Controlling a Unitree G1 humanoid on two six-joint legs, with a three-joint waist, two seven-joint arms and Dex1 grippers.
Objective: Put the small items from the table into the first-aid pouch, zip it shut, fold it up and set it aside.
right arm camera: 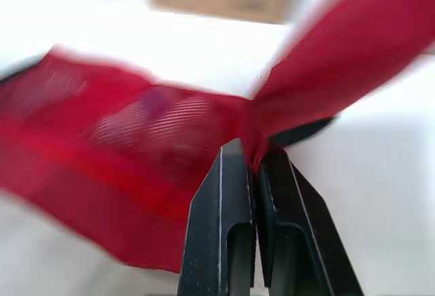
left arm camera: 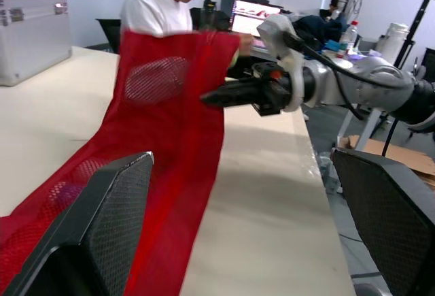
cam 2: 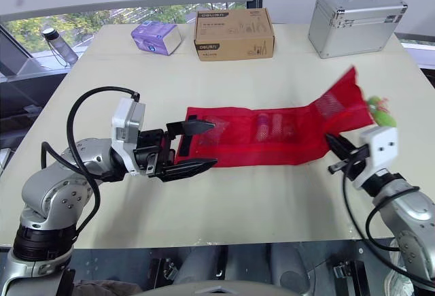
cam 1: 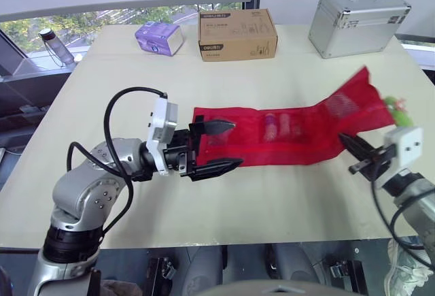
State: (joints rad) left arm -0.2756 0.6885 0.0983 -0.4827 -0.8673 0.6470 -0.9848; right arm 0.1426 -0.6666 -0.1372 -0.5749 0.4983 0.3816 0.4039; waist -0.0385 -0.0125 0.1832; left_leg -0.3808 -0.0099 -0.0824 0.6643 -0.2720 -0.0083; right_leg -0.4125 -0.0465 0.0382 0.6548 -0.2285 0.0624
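The red mesh pouch (cam 1: 285, 133) lies opened out as a long strip across the middle of the surface (cam 1: 272, 201), from the centre of the frame toward the right. Some small items (cam 1: 272, 127) show through the mesh in its middle part; whether the zip is closed I cannot tell. Its right end is raised off the surface, because the right end effector (right arm camera: 253, 156) has its two fingers pressed together on a pinch of the red fabric. The left end effector (cam 1: 236, 144) stands at the other end with fingers spread wide, one over the pouch's left end and one along its lower edge, holding nothing.

I judge the step in hand to be the folding. To do it well, the right end effector should carry the raised end in a low arc over the middle part and release only when the fabric rests flat. The left one could press its end down, so the strip does not slide.

The raised end is near the right edge of the surface, with a small green thing (cam 1: 397, 109) just beside it; what it is I cannot tell. Open room is the bare band at the lower centre, and the band between the pouch and the cardboard box (cam 1: 238, 34), purple pack (cam 1: 158, 39) and silver case (cam 1: 357, 17) at the top, all well apart from it.
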